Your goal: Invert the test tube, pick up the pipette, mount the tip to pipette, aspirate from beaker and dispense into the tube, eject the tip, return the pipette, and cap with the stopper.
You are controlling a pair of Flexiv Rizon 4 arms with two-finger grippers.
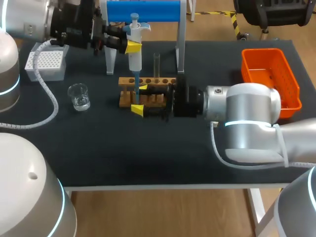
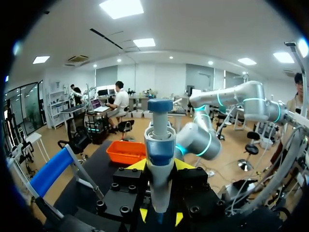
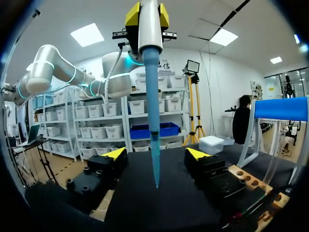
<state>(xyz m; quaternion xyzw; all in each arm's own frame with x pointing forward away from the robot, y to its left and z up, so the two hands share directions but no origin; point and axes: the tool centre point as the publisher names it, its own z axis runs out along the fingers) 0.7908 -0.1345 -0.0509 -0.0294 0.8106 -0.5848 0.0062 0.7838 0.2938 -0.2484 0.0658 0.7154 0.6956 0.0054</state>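
Observation:
My left gripper (image 1: 132,47) is shut on the white pipette (image 1: 134,54), held upright over the wooden rack (image 1: 148,91). In the left wrist view the pipette (image 2: 159,154) stands between the yellow tips of that gripper (image 2: 161,166). A blue tip (image 3: 153,121) is on the pipette and hangs between the fingers of my right gripper (image 3: 156,154), which stand wide apart and do not touch it. In the head view the right gripper (image 1: 140,98) lies level at the rack's left end. A clear test tube (image 1: 157,64) stands upright in the rack. The glass beaker (image 1: 79,96) sits to the left.
A white tip box (image 1: 47,64) is at the back left. An orange basket (image 1: 269,79) stands at the back right. The blue-topped stand (image 1: 143,11) rises behind the rack. My right arm (image 1: 247,118) lies across the table's middle right.

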